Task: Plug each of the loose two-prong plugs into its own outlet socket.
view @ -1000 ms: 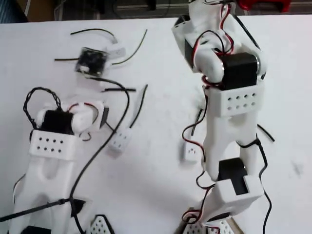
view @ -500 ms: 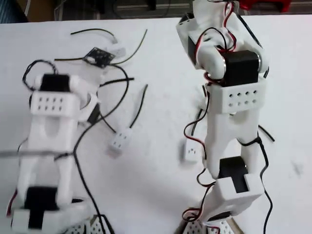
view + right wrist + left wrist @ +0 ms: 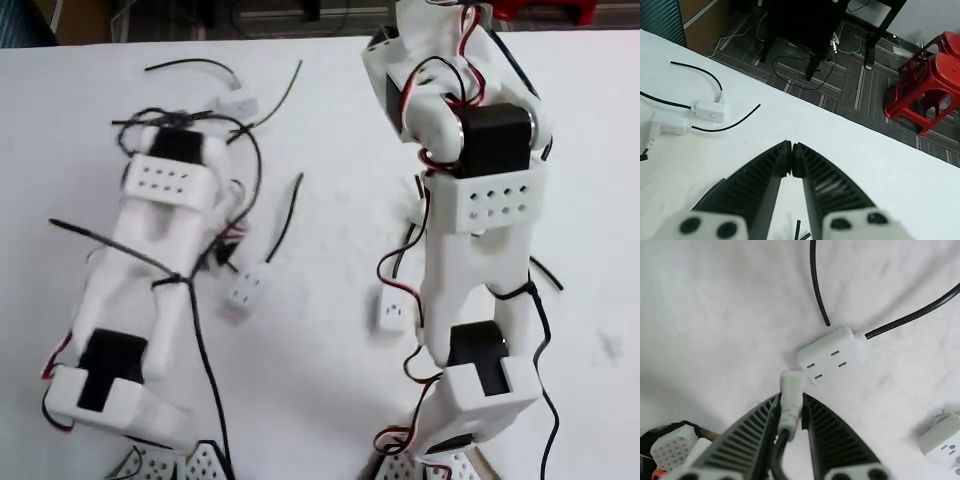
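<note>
- Left gripper (image 3: 790, 405) clamped on two-prong plug (image 3: 791, 382); outlet socket (image 3: 829, 356) just ahead of its tips.
- Advise squaring plug to slots before pressing; loose socket may slide.
- Right gripper (image 3: 791, 159) together, empty.

cords (image 3: 290, 208) beside socket (image 3: 247, 287), open table (image 3: 320, 400) between arms

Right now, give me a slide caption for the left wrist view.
Left arm's jaws grip a white two-prong plug, its tip close beside a white outlet socket.

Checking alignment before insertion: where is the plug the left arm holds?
In the left wrist view, the plug sits clamped in the left end effector, its tip right beside the nearer outlet socket on the table.
</note>
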You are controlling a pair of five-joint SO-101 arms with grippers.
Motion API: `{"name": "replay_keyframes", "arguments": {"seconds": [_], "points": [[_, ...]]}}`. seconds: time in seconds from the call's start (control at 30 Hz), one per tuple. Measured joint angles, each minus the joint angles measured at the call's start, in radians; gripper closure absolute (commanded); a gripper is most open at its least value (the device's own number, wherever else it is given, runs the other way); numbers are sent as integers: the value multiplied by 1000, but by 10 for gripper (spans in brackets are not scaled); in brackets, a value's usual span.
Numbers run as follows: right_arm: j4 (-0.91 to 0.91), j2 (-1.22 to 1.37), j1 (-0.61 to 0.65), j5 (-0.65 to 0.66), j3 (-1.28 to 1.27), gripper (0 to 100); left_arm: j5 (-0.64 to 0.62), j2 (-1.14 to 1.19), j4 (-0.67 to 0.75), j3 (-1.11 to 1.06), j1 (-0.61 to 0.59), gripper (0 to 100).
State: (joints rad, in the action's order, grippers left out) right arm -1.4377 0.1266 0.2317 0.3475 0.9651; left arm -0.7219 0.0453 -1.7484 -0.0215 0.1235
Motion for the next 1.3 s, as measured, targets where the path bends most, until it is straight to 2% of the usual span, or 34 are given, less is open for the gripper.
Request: {"name": "replay_keyframes", "arguments": {"seconds": [0.13,0.3,0.4,0.7,1.07,1.3], "points": [[0,0,0,0,0,980,-74,15,0,0,3,976],[0,0,-2,0,0,980,-310,80,3,0,3,975],[0,0,2,0,0,980,-393,147,5,0,20,976],[0,0,2,0,0,980,-423,270,115,8,101,975],[0,0,2,0,0,980,-423,282,83,63,101,973],[0,0,2,0,0,980,-529,282,52,63,101,972]]}}
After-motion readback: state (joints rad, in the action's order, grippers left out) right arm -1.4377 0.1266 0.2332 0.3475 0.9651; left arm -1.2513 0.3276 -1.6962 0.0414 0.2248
